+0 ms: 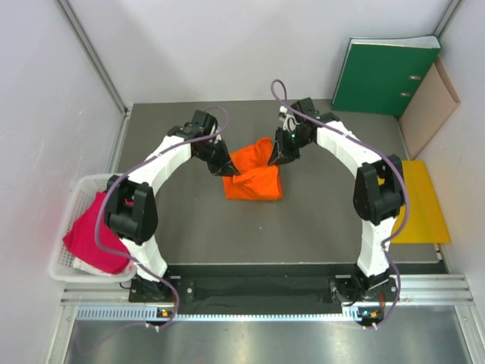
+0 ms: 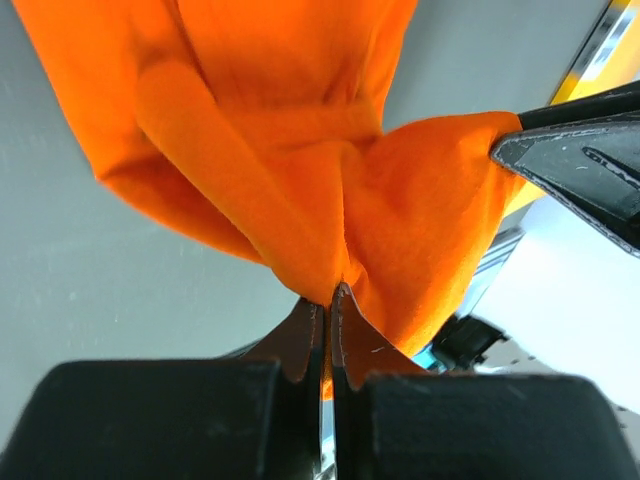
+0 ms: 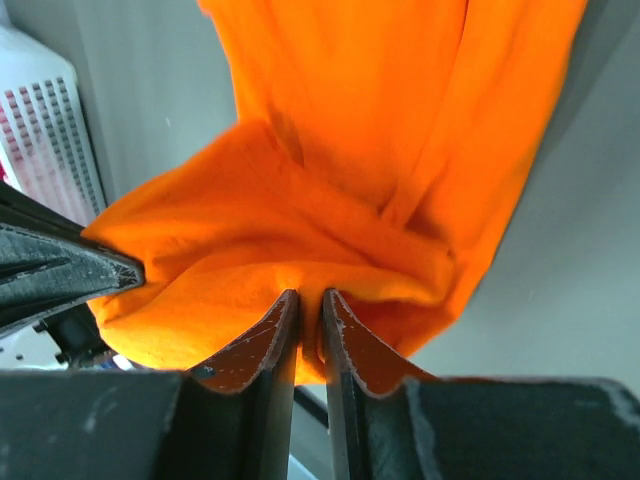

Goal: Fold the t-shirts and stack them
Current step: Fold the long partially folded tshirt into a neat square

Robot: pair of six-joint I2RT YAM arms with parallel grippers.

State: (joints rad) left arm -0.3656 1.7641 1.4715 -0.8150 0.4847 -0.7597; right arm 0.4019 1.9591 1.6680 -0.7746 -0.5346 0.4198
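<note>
Grey table (image 1: 318,220) enclosed by white walls (image 1: 227,45), evenly lit.

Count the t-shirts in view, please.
2. The orange t-shirt is in the centre, pinched by the left gripper and the right gripper. The magenta t-shirt lies in the white mesh basket at far left; more could be hidden beneath it.

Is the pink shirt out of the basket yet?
No, the pink shirt lies draped in the white basket at the left.

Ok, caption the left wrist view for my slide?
Left claw pinches a bunched fold of the orange t-shirt, right claw gripping alongside.
</note>
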